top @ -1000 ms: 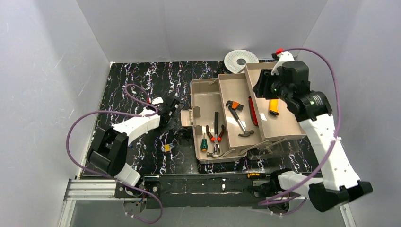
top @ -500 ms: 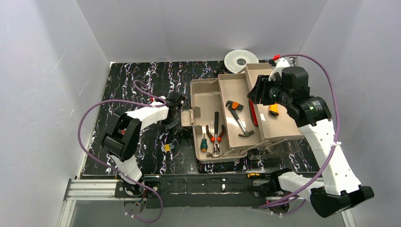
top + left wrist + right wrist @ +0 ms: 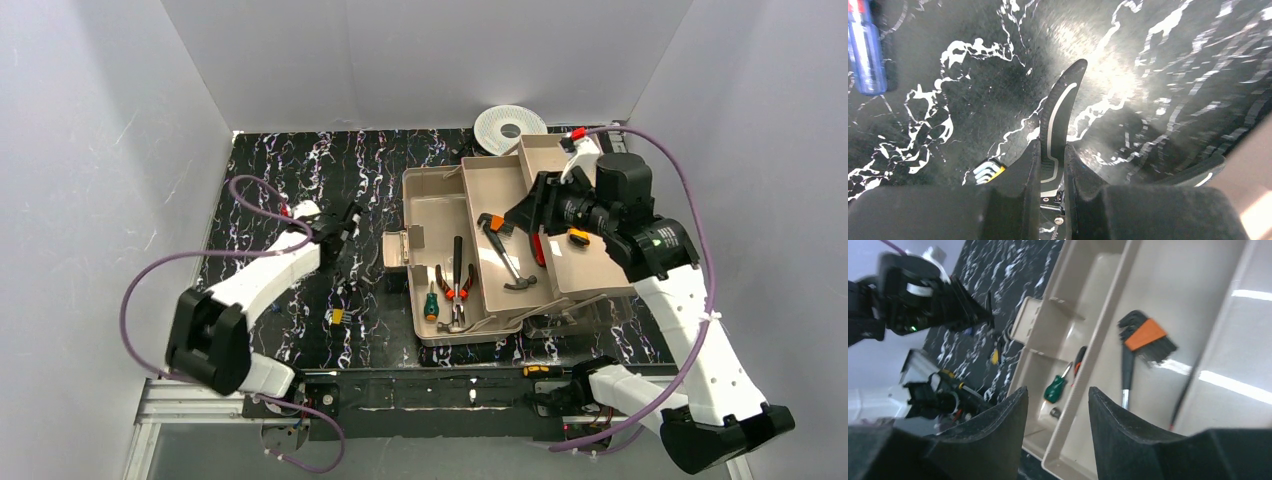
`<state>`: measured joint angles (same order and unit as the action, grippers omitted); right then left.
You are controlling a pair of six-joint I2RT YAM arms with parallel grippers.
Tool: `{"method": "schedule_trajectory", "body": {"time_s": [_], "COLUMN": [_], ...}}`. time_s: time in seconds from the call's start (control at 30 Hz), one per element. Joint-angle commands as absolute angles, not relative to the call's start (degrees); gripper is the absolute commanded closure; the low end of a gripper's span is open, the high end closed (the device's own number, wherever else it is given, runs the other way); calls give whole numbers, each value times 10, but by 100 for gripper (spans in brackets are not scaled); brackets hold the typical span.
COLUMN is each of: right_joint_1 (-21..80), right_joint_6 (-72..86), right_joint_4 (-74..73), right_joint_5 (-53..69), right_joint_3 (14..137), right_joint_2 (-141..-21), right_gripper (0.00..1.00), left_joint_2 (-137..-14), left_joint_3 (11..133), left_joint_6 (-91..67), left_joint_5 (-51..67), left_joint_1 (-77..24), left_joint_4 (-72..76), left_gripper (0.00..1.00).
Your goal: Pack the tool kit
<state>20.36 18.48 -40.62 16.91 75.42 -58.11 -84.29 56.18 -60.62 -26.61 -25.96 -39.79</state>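
Your worktop [image 3: 290, 180] glossy marbled black, tool kit [image 3: 440, 215] smooth beige plastic, hammer [image 3: 507, 260] head bare metal, handle [image 3: 1060, 105] in your left claw [image 3: 1052, 150] smooth black plastic

This is a robotics lab test cell, not a home or a shop. Plain white panel walls [image 3: 420, 60] box in the left, far and right sides of a small table with a black marbled top [image 3: 290, 180]. Two white and black robot arms, left [image 3: 270, 270] and right [image 3: 690, 300], rise from an aluminium rail [image 3: 190, 400] along the near edge, trailing loose purple cables [image 3: 124, 310]. An open beige toolbox [image 3: 440, 215] holding hand tools sits right of centre.
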Motion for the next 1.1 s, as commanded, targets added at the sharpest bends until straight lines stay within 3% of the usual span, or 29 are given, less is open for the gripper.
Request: {"method": "schedule_trajectory", "body": {"time_s": [0.0, 0.2, 0.43, 0.7, 1.07], "right_joint_1": [235, 333, 427, 492, 502], "right_joint_6": [237, 284, 320, 303, 298], "right_joint_4": [-317, -197, -35, -6, 9], "right_joint_5": [260, 267, 251, 193, 188], "right_joint_3": [719, 669, 625, 660, 706], "right_joint_2": [-580, -597, -632, -689, -740], "right_gripper": [44, 37, 34, 34, 40], "left_joint_2": [-716, -589, -491, -492, -527], "left_joint_3": [576, 583, 582, 577, 577], "left_joint_6": [-592, -577, -590, -624, -628], "left_joint_5": [-309, -263, -82, 79, 133], "left_joint_1": [-249, -243, -243, -243, -243], "left_joint_4": [-445, -451, -378, -301, -270], "left_gripper": [100, 100, 100, 100, 100]}}
